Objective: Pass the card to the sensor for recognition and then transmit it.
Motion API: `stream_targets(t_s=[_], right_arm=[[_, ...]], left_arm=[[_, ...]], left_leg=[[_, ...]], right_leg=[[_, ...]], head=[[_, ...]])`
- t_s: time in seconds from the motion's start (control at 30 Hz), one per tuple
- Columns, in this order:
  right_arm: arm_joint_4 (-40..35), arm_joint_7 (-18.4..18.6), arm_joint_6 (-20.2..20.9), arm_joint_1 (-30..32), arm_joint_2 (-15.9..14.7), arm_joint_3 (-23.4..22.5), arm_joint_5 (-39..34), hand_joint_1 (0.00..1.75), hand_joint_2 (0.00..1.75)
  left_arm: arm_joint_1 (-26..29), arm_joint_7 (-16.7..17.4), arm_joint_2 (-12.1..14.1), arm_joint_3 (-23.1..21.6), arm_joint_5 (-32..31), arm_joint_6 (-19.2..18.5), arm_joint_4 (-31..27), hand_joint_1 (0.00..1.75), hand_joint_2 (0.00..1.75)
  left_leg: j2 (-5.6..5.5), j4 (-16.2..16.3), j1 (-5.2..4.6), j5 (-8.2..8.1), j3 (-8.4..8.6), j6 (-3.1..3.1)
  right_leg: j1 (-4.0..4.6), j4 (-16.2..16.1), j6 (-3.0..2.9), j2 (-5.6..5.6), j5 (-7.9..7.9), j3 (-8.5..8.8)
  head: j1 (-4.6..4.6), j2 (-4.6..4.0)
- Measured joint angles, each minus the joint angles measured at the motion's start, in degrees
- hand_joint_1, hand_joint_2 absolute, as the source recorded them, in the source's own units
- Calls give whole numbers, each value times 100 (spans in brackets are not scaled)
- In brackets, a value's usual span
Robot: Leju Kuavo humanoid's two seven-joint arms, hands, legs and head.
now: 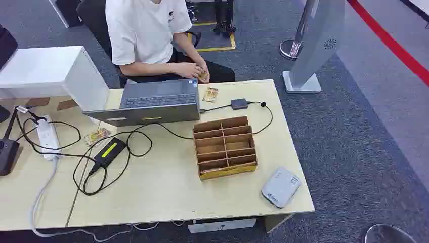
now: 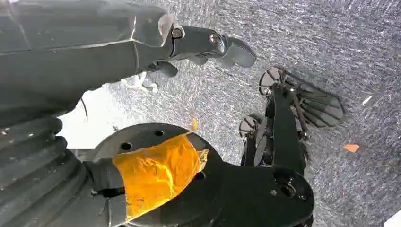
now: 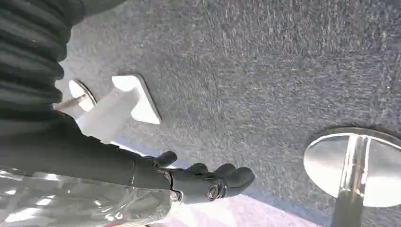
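Grey-blue carpet spreads around the pale wooden desk [image 1: 167, 192] that we look down on from the head view. Near its middle stands a brown cardboard organiser with several slots [image 1: 225, 147], and just beside its near right corner lies a flat grey-white sensor pad with rounded corners [image 1: 281, 187], close to the desk's right edge. At the far edge we see a small yellowish card [image 1: 210, 94] lying flat beside a grey laptop [image 1: 152, 104]. A second patterned card [image 1: 97, 135] lies left of the laptop, near a white power strip [image 1: 48, 136] and a black power brick with a yellow label [image 1: 109, 153] among looping black cables. A person in a white T-shirt [image 1: 144, 33] sits behind the desk, hands together at its far edge, holding something small that we cannot make out.

In the left wrist view our left hand [image 2: 208, 45] hangs over the carpet with its fingers loosely extended, holding nothing. In the right wrist view our right hand [image 3: 208, 182] likewise hangs above the carpet, fingers slightly curled but apart, empty, near a shiny round metal stand base [image 3: 359, 165].
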Motion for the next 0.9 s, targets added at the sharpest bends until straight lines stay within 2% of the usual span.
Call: stream_targets(t_s=[0.37, 0.47, 0.53, 0.63, 0.67, 0.7, 0.73, 0.8, 0.83, 0.9], right_arm=[[26, 15, -2, -4, -24, 107, 4, 0, 175], [29, -127, -2, -26, -123, 171, -4, 0, 175], [39, -475, -2, -88, -342, 240, -91, 0, 175], [70, -791, -4, -344, -880, 289, -357, 0, 175], [81, -870, -4, -481, -1112, 328, -440, 0, 175], [83, -956, -4, -640, -1334, 400, -539, 0, 175], [90, -1121, -4, -816, -1588, 483, -667, 0, 175], [103, -1704, -4, -1278, -2101, 584, -999, 0, 175], [114, -1667, -4, -1665, -2327, 709, -959, 0, 175], [116, -1188, -4, -2529, -2612, 1308, -640, 0, 175]], left_arm=[[-4, 0, 2, -90, 11, 0, 11, 0, 175], [-5, -2, 7, -90, 31, 13, 13, 0, 175], [-6, -4, 30, -100, -15, 15, 13, 0, 175], [-13, 0, 90, -206, -168, -66, 13, 0, 175], [-19, 0, 114, -247, -206, -105, 13, 0, 0], [-21, -4, 142, -286, -243, -149, 13, 0, 0], [-26, -24, 161, -323, -293, -199, 13, 0, 0], [-41, -157, 194, -467, -567, -255, 28, 0, 0], [-48, -218, 203, -561, -645, -291, 39, 0, 175], [-76, -297, 227, -684, -673, -324, 48, 0, 175]], left_leg=[[1, 0, 0, 0, -1, 0], [1, 0, -4, 0, -5, 0], [2, 0, -11, 0, -5, 1], [5, 1, -27, 5, -4, 20], [9, 2, -27, 7, -7, 25], [13, 4, -34, 9, -6, 28], [16, 7, -47, 11, -4, 33], [18, 5, -58, 23, -15, 52], [35, 6, -60, 25, -18, 52], [77, 7, -58, 28, -18, 57]], right_leg=[[0, 0, 0, 0, 0, 1], [-3, 0, 1, 0, 1, 1], [-14, 0, 5, 0, 3, 1], [-28, 1, 12, 3, 8, -1], [-29, 0, 23, 5, 15, 1], [-36, 0, 27, 10, 17, -3], [-46, 0, 33, 12, 21, -6], [-57, 7, 42, 12, 28, -8], [-59, 9, 45, 26, 42, -17], [-57, 9, 48, 71, 58, -26]], head=[[2, 2], [4, 0], [2, 0], [2, 0], [-4, 0], [13, 2], [-7, 0], [11, 0], [0, 0], [2, 0]])
